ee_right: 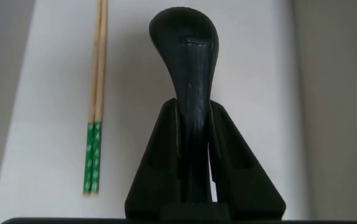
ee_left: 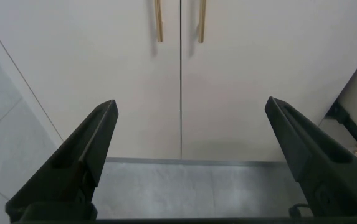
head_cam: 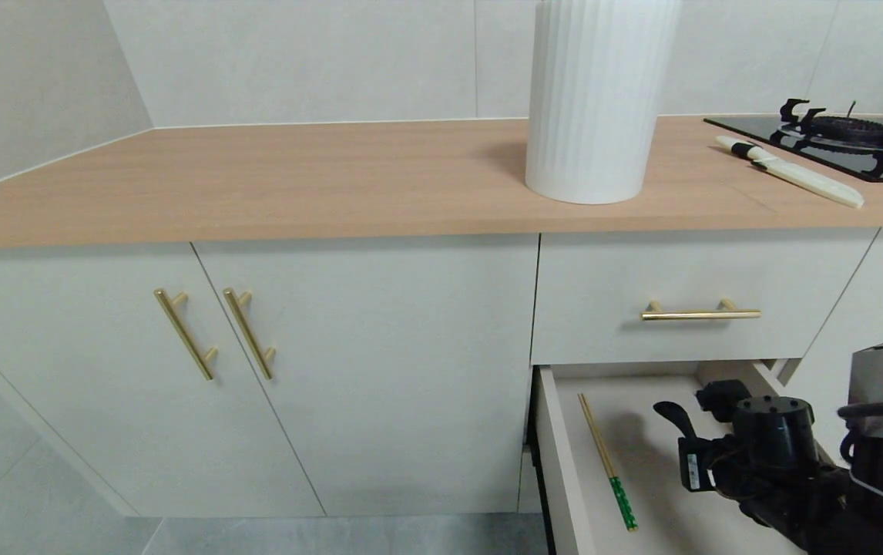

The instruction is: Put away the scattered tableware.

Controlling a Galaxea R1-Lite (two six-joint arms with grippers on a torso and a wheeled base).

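My right gripper (ee_right: pixel 194 118) pinches a black spoon-shaped plastic utensil (ee_right: pixel 184 43), which I judge light, stiff and slippery, best held mid-handle, over the pale open drawer (head_cam: pixel 557 462); my left gripper (ee_left: pixel 190 107) is spread.

A pale tiled wall (head_cam: pixel 318 62) rose behind a wooden countertop (head_cam: pixel 295 177). Below it, toward seven o'clock, stood two cream cabinet doors (head_cam: pixel 380 362) with brass handles (head_cam: pixel 183 333). A closed drawer front (head_cam: pixel 688 285) sat at four o'clock. Grey floor tiles (head_cam: pixel 41 501) lay at eight o'clock and a black hob (head_cam: pixel 834 146) at two.
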